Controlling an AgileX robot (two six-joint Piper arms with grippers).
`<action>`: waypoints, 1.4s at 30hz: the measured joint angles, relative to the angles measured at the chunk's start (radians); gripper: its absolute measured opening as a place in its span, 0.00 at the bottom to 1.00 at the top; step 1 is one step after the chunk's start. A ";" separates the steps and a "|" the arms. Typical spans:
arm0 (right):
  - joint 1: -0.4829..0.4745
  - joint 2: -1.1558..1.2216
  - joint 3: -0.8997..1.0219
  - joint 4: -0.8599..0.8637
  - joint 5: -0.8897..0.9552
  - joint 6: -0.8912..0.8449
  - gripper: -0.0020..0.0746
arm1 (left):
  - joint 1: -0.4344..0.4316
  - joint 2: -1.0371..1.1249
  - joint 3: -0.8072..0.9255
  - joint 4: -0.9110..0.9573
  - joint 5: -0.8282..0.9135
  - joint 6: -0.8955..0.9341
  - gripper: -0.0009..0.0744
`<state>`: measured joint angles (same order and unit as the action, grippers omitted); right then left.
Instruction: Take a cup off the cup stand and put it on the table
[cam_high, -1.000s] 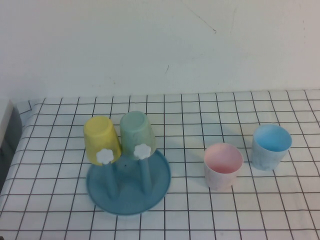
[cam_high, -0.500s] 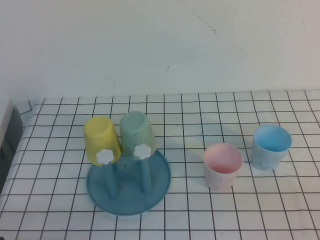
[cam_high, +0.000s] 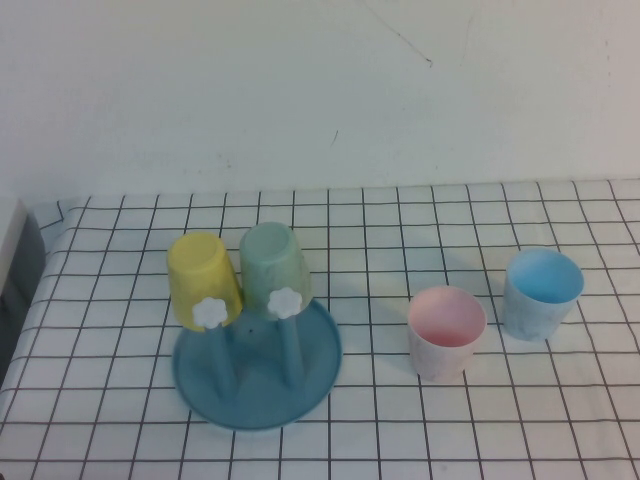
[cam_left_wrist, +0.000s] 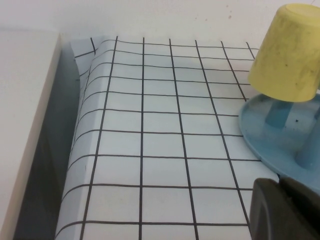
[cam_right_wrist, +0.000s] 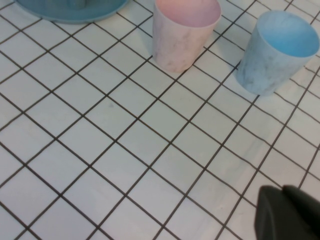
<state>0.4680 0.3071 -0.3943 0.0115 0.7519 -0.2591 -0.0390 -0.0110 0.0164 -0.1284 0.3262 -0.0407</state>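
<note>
Pink inside and marbled outside, the cup (cam_high: 446, 332) stands upright on the table (cam_high: 560, 400), right of the cup stand (cam_high: 257, 365) and just left of the light blue cup (cam_high: 542, 293). On the stand's pegs a yellow cup (cam_high: 204, 279) and a green cup (cam_high: 274, 264) hang upside down. Both claws sit at the near edge, closed and empty: the right gripper (cam_right_wrist: 290, 214) well apart from the pink cup, the left gripper (cam_left_wrist: 285, 210) beside the stand's dish.

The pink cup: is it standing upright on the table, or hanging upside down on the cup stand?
Upright on the table: the pink cup shows its open mouth upward, apart from the cup stand.
</note>
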 joint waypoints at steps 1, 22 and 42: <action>0.000 0.000 0.000 0.000 0.000 0.000 0.02 | 0.000 0.000 0.000 0.000 0.000 0.005 0.01; 0.000 0.000 0.000 0.000 0.000 0.000 0.02 | -0.036 0.000 0.000 -0.004 0.001 0.085 0.01; 0.000 0.000 0.000 0.000 0.000 0.000 0.02 | -0.039 0.000 0.000 -0.004 0.001 0.074 0.01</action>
<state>0.4680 0.3071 -0.3943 0.0115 0.7519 -0.2591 -0.0779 -0.0110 0.0164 -0.1321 0.3276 0.0337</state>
